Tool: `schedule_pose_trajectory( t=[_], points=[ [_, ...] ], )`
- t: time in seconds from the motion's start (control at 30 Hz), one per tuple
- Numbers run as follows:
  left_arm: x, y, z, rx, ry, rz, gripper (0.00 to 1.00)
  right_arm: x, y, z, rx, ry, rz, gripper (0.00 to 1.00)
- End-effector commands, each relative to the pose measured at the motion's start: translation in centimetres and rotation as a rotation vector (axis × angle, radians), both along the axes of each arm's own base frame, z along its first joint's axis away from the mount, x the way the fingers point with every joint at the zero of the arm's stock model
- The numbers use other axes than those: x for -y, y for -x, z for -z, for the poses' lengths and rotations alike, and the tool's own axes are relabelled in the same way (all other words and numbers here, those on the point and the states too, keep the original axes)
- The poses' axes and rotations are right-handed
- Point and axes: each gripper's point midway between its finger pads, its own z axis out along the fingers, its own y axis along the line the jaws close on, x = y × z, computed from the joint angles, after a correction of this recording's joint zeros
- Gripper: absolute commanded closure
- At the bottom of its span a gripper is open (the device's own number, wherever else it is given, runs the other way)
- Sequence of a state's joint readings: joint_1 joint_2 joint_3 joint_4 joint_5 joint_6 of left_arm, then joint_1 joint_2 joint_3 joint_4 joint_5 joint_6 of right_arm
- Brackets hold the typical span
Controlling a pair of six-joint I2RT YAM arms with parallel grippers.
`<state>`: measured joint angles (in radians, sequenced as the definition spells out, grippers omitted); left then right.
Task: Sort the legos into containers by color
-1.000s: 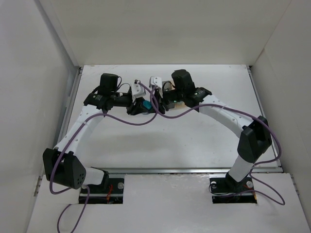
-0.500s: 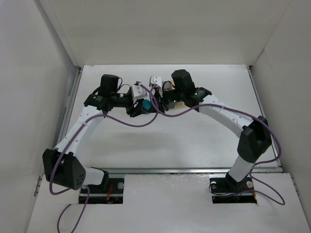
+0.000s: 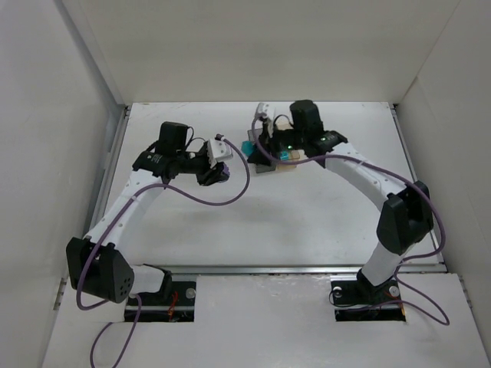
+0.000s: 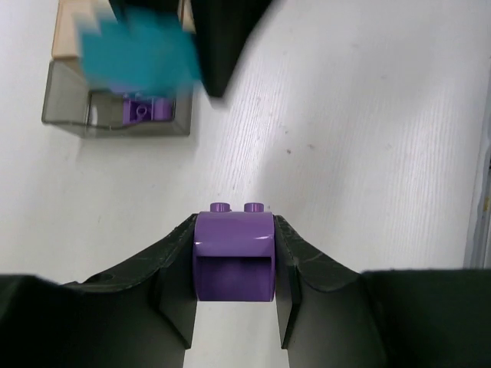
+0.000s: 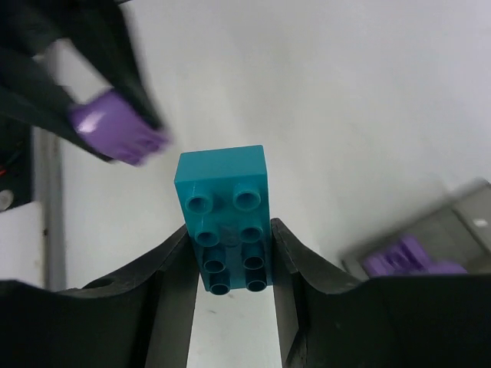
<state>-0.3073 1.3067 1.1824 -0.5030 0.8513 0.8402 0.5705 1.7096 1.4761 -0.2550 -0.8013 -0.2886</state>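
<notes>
Left wrist view gives you the left gripper clamped on a small purple plastic brick, studs pointing away from the camera, held above the white table. Ahead of it sits the smoky grey translucent box with a second purple brick lying inside. The amber translucent box sits right against its far side. A blurred teal plastic brick hangs over those two boxes.

Your right wrist camera shows the right gripper closed on that teal brick, its studded top facing the lens and most of it sticking out past the fingertips. The grey box appears at the lower right of that view with purple inside, though too blurred for you to count pieces. The left gripper and its purple brick show at the upper left.

From the top camera, you see the right gripper over the left end of the paired boxes. The left gripper hangs to their left, clear of both.
</notes>
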Motion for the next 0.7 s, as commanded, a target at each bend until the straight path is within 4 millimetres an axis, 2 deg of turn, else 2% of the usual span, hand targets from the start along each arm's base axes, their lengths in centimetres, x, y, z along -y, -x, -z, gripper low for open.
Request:
schedule_pose_trajectory(
  t=[0.0, 0.03, 0.1, 0.17, 0.2, 0.23, 0.27, 0.3, 0.33, 0.37, 0.4, 0.43, 0.47, 0.5, 0.53, 0.57, 0.63, 0.67],
  points=[
    [-2.2, 0.2, 1.6, -0.001, -0.085, -0.060, 1.00, 4.8, -5.5, -3.0, -0.016, -0.080, 0.218, 1.00],
    [-2.3, 0.1, 1.7, 0.001, -0.092, -0.067, 1.00, 6.1, -6.8, -2.8, -0.015, -0.071, 0.284, 1.00],
    [-2.6, 0.1, 2.4, -0.034, -0.092, -0.085, 1.00, 7.2, -8.3, -2.0, -0.030, -0.051, 0.368, 1.00],
    [-2.4, -0.2, 2.1, -0.040, -0.074, -0.104, 1.00, 7.9, -10.1, -0.7, -0.070, -0.033, 0.453, 1.00],
    [-2.3, -0.4, 2.1, -0.049, -0.058, -0.122, 1.00, 8.4, -11.6, 0.7, -0.106, -0.019, 0.508, 1.00],
    [-2.3, -0.7, 1.9, -0.047, -0.054, -0.137, 1.00, 8.4, -12.2, 1.6, -0.164, -0.022, 0.561, 1.00],
    [-2.2, -0.9, 1.8, -0.047, -0.044, -0.146, 1.00, 10.4, -14.3, 2.7, -0.189, -0.008, 0.677, 1.00],
    [-2.2, -1.3, 1.5, -0.036, -0.038, -0.162, 1.00, 11.1, -15.5, 3.1, -0.213, -0.013, 0.736, 1.00],
    [-2.1, -1.4, 1.4, -0.051, -0.026, -0.177, 1.00, 11.7, -16.5, 5.6, -0.296, 0.001, 0.808, 1.00],
    [-2.2, -1.5, 1.5, -0.055, -0.031, -0.192, 1.00, 12.5, -17.4, 6.4, -0.318, 0.009, 0.867, 1.00],
    [-2.4, -1.8, 1.4, -0.044, -0.035, -0.201, 1.00, 13.3, -18.3, 7.1, -0.309, 0.033, 0.923, 0.95],
    [-2.3, -1.8, 1.4, -0.052, -0.032, -0.207, 1.00, 13.4, -19.1, 6.8, -0.298, 0.036, 0.946, 0.81],
    [-2.4, -2.0, 1.3, -0.048, -0.030, -0.218, 1.00, 13.6, -19.3, 8.4, -0.324, 0.071, 0.959, 0.76],
    [-2.5, -2.1, 1.4, -0.053, -0.032, -0.230, 1.00, 13.7, -19.5, 8.7, -0.330, 0.083, 0.970, 0.73],
    [-2.4, -2.4, 1.0, -0.041, -0.019, -0.236, 1.00, 13.8, -19.9, 8.4, -0.314, 0.090, 0.975, 0.60],
    [-2.3, -2.5, 0.8, -0.042, -0.009, -0.244, 1.00, 13.9, -19.7, 9.1, -0.321, 0.113, 0.970, 0.52],
    [-2.1, -3.1, 0.3, -0.041, 0.020, -0.275, 1.00, 14.4, -19.8, 9.4, -0.310, 0.134, 0.987, 0.43],
    [-2.0, -3.4, 0.3, -0.052, 0.031, -0.285, 1.00, 14.4, -19.8, 8.8, -0.302, 0.126, 0.987, 0.34]
  ],
)
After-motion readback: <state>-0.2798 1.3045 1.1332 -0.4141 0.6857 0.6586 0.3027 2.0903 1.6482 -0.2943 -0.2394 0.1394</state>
